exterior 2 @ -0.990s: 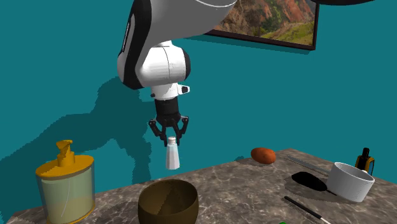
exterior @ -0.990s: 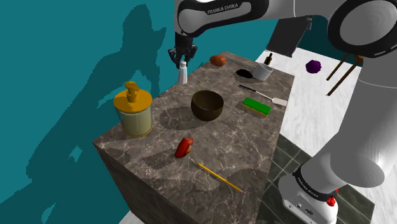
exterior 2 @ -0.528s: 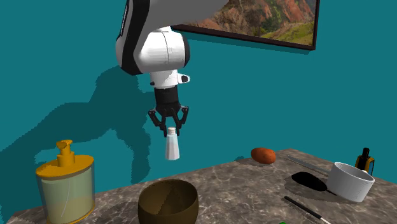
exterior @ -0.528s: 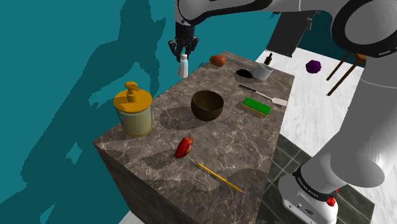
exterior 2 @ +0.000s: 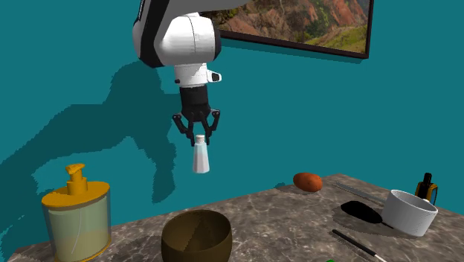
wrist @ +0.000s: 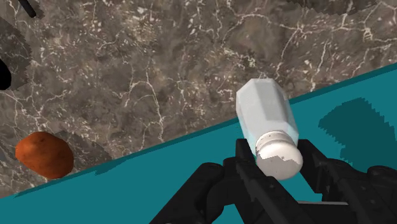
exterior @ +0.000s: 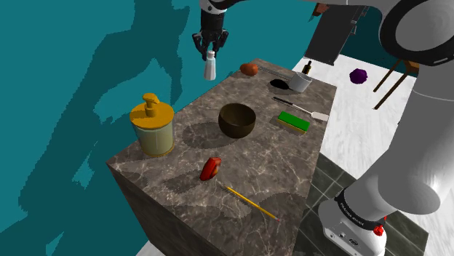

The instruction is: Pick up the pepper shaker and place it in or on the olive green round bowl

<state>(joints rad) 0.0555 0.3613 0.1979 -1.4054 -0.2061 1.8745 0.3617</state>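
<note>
The white pepper shaker (exterior: 209, 68) (exterior 2: 199, 157) (wrist: 265, 121) hangs upright in the air above the far edge of the marble table, held by its cap. My black gripper (exterior: 209, 54) (exterior 2: 198, 138) (wrist: 278, 167) is shut on that cap, pointing straight down. The olive green round bowl (exterior: 236, 119) (exterior 2: 196, 235) stands near the middle of the table top (exterior: 189, 164), nearer the stand than the shaker and well below it. In the wrist view the shaker's faceted body sticks out past the fingers (wrist: 245, 170) over the table's edge.
A yellow soap dispenser (exterior: 153, 127) (exterior 2: 76, 214) stands at the shoulder view's left. A brown potato-like lump (exterior: 249, 69) (wrist: 43, 153), a white cup (exterior: 301, 81), a black spoon (exterior 2: 362, 212), a green sponge (exterior: 294, 121), a red object (exterior: 211, 167) and a pencil (exterior: 249, 201) lie on the table.
The gripper has risen steadily with the shaker in it, lifting it well above the table's far edge. Nothing else has moved.
</note>
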